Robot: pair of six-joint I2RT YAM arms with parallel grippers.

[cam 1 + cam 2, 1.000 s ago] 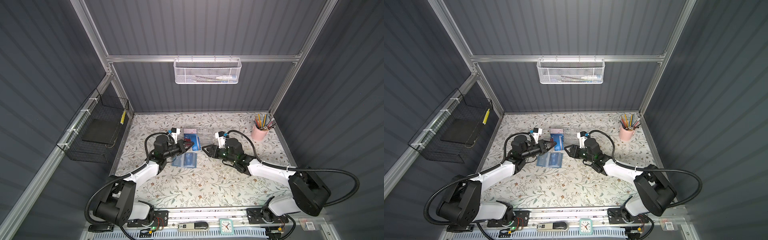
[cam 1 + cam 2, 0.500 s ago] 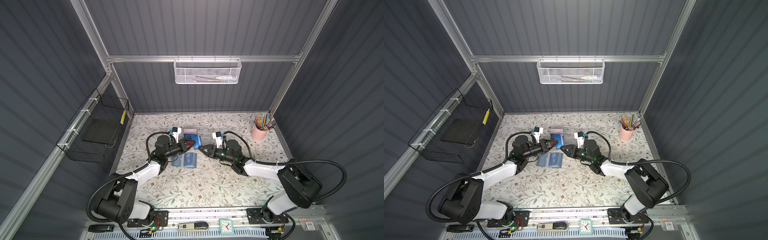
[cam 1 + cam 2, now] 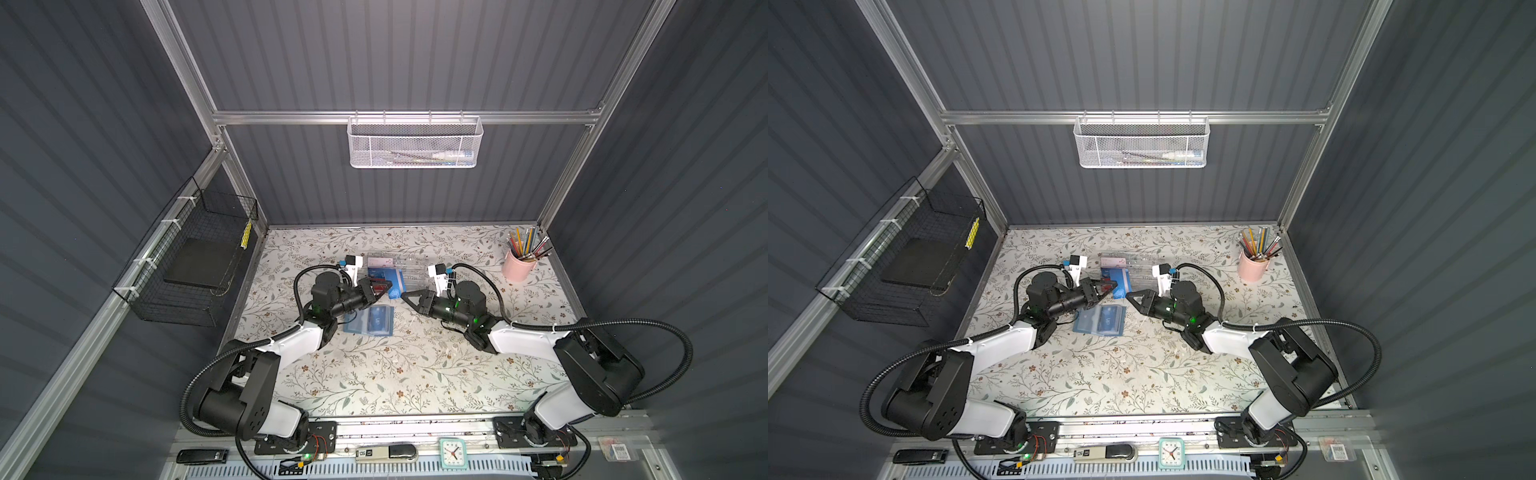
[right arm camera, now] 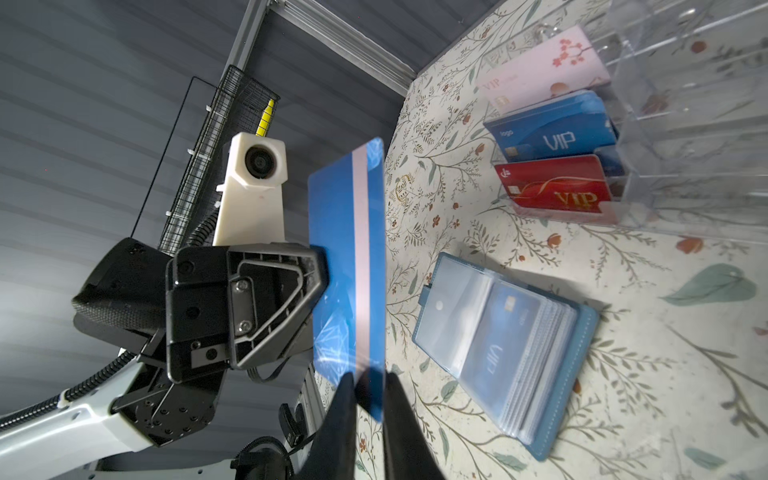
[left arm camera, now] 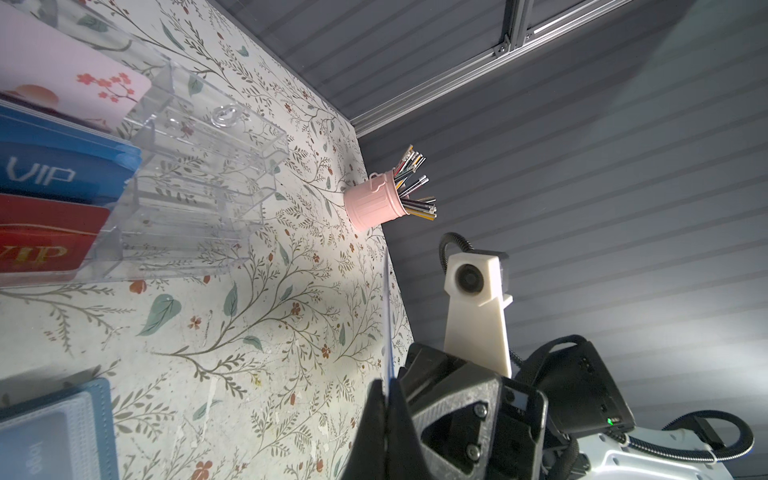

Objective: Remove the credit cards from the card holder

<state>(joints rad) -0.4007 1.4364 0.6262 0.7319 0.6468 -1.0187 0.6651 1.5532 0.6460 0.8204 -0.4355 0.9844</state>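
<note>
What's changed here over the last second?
The right gripper edged toward the left gripper and narrowed its jaws around the free edge of the blue card; whether it grips yet is unclear. The left gripper kept its hold on the blue card. The card holder stayed open in place, and the clear box did not move.

Dark grey ribbed walls [image 3: 415, 62]. Aluminium frame rail [image 3: 291, 117] across 12 o'clock. Floral tabletop [image 3: 395, 365], bright patch toward 6 o'clock. White mesh basket [image 3: 415, 141] at 12 o'clock; black wire basket [image 3: 174, 307] at 9; pink pencil cup [image 3: 516, 268] at 2.
</note>
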